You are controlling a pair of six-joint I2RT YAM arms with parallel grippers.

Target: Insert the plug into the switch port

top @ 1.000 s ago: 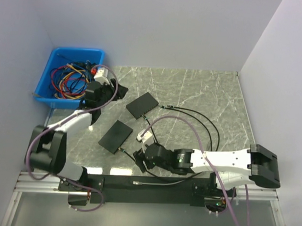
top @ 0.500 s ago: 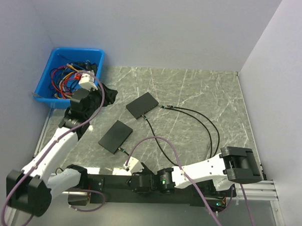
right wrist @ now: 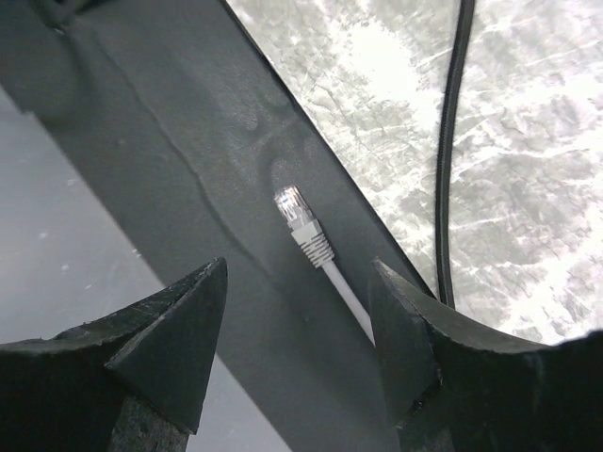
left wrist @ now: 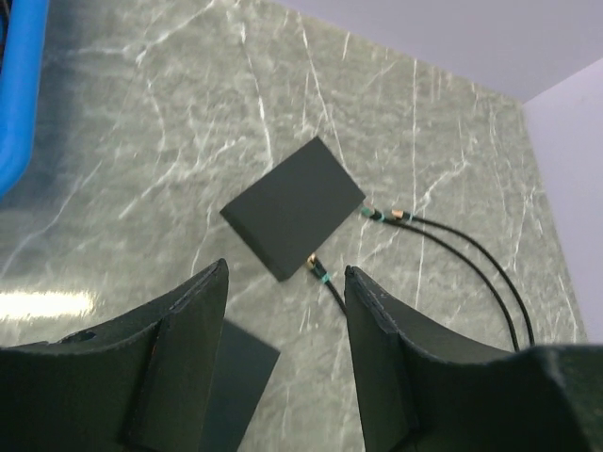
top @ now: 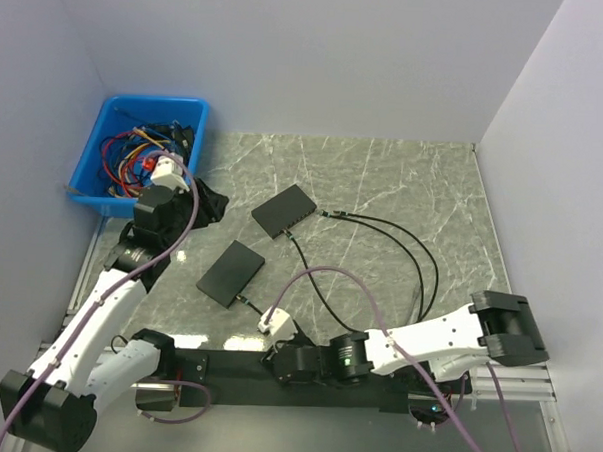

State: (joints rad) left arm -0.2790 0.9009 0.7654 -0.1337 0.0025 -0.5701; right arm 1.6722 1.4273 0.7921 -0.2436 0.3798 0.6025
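A white cable with a clear-tipped plug (right wrist: 303, 226) lies on the black base bar (right wrist: 188, 188) at the table's near edge. My right gripper (right wrist: 300, 267) is open, just above the bar, with the plug lying beyond its fingertips; it also shows in the top view (top: 275, 363), where the arm hides the plug. Two flat black boxes lie on the marble: a far one (top: 285, 209) with black cables at its right corner, and a near one (top: 231, 272). My left gripper (top: 211, 197) is open and empty, raised left of the far box (left wrist: 292, 205).
A blue bin (top: 101, 177) of tangled coloured wires stands at the back left. Black cables (top: 420, 261) loop over the right half of the table. A loose gold-tipped cable end (left wrist: 312, 260) lies by the far box. Walls close in the left, back and right sides.
My right arm has swung off the table to the black base bar. My left arm has risen a little beside the blue bin.
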